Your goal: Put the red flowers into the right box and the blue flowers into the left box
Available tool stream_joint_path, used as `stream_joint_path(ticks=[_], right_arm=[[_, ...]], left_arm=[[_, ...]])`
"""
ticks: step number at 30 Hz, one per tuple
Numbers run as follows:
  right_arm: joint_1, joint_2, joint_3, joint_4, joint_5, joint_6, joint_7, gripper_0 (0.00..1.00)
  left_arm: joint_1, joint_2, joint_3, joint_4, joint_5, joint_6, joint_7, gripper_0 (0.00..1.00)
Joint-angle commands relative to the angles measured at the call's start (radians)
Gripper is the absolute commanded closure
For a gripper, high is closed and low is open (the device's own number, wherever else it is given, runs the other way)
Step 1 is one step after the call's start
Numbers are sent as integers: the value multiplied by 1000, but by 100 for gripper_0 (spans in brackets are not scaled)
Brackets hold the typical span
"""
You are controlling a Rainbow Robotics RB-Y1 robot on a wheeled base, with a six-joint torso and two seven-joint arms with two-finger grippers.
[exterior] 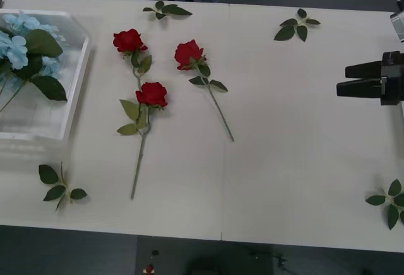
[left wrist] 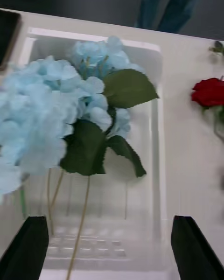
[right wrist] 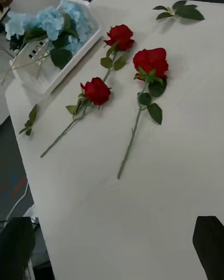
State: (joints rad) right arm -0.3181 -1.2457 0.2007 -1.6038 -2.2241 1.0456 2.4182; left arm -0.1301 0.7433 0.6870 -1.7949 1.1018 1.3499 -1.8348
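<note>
- From my console I see the left box [exterior: 74, 92] cut off at the frame's left edge; its far side and part of the blue flowers [exterior: 19, 48] run out of view.
- The left end effector [left wrist: 109, 247] hangs over the near end of that box, black fingers [left wrist: 28, 249] spread wide with nothing between them. The blue flowers lie in the box just ahead of it, heads away from the fingers, thin stems running back toward them.
- The right end effector [exterior: 360, 79] sits at the right edge of the surface [exterior: 297, 130], well apart from the roses, its two black fingers [exterior: 363, 70] pointing left toward them. In its wrist view the fingertips [right wrist: 210, 242] stand at opposite corners, so it is wide and carrying nothing.
- Only three red flowers [exterior: 152, 94] are in view, lying flat on the surface to the left of the right end effector, outside the box.
- Two of them overlap: the nearer bloom lies over the stem of the farther one, so I cannot separate their stems lower down. Their long axes run from far to near.
- The third rose, closest to the right end effector, has its bloom far and its stem slanting near and toward that end effector.
- Loose leaf sprigs [exterior: 60, 187] lie scattered around; the one at the near right is clipped by the frame edge.
</note>
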Motion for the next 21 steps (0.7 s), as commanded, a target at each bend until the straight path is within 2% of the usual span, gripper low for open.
stream_joint_path(ticks=[1, 5, 12, 17, 21], right_arm=[[-27, -20, -33, 5, -55, 47, 150, 0], [-18, -14, -46, 5, -115, 65, 246, 0], [14, 20, -90, -11, -138, 71, 287, 0], [16, 22, -90, -18, -141, 71, 287, 0], [17, 35, -90, -18, -143, 71, 287, 0]], left_arm=[[-42, 31, -81, -100, 44, 63, -61, 0], [-105, 31, -202, -155, 26, 81, 60, 0], [-279, 4, -414, -186, -138, 227, 312, 0], [-364, -102, -501, -186, -324, 337, 420, 0], [-373, -183, -549, -184, -477, 337, 440, 0]])
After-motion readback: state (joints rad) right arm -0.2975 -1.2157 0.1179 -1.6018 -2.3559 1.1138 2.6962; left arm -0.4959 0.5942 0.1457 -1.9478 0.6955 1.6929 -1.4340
